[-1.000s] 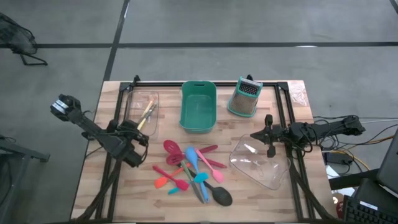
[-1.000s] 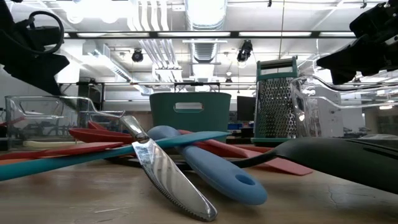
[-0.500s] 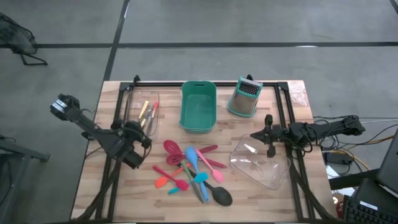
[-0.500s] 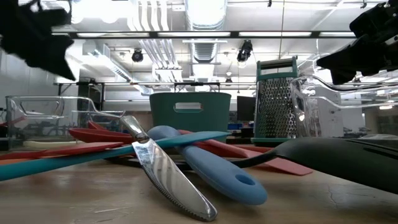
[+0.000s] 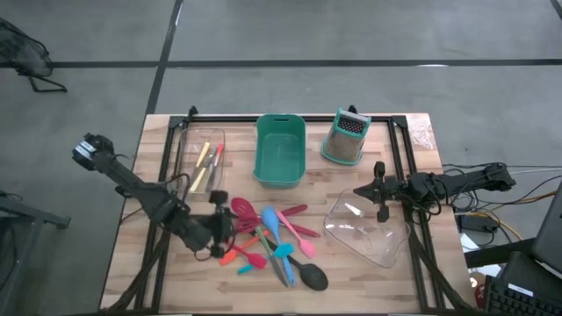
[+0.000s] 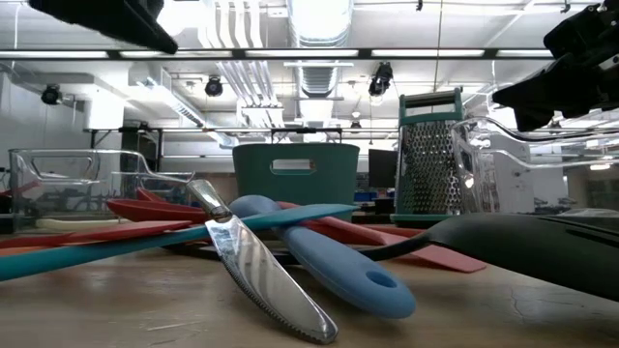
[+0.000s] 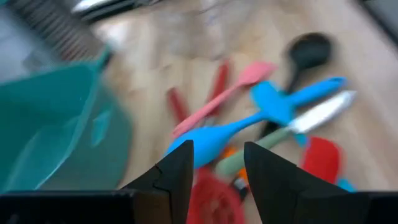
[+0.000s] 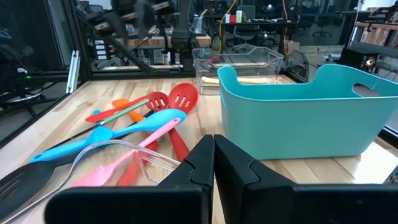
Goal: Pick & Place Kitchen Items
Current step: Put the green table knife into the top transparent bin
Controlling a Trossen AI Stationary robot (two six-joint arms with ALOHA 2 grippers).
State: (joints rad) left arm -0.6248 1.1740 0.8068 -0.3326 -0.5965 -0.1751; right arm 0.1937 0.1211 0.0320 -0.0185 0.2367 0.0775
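Note:
The kitchen items [image 5: 272,241] lie in a loose pile on the wooden table: red, pink and blue spatulas and spoons, a knife [image 6: 261,271] and a black-headed spoon [image 5: 314,277]. My left gripper [image 5: 223,230] hovers at the pile's left side, open and empty. In the left wrist view its fingers [image 7: 177,171] frame the blue spoon [image 7: 236,127] below. Thin yellow and red tools [image 5: 207,160] lie in a clear box [image 5: 186,151] at the far left. My right gripper [image 5: 379,197] waits shut at the right, above a tilted clear container [image 5: 364,233].
A teal bin [image 5: 280,151] stands at the far middle, with a teal-framed metal grater [image 5: 345,137] to its right. Black frame rails [image 5: 167,167] run along both table sides. Bare wood shows at the near left and near right.
My left gripper has swung from beside the clear box toward the near edge and the right, ending over the left of the pile, and its wrist has rolled and tipped up. The thin tools in the clear box now lie spread apart on its floor.

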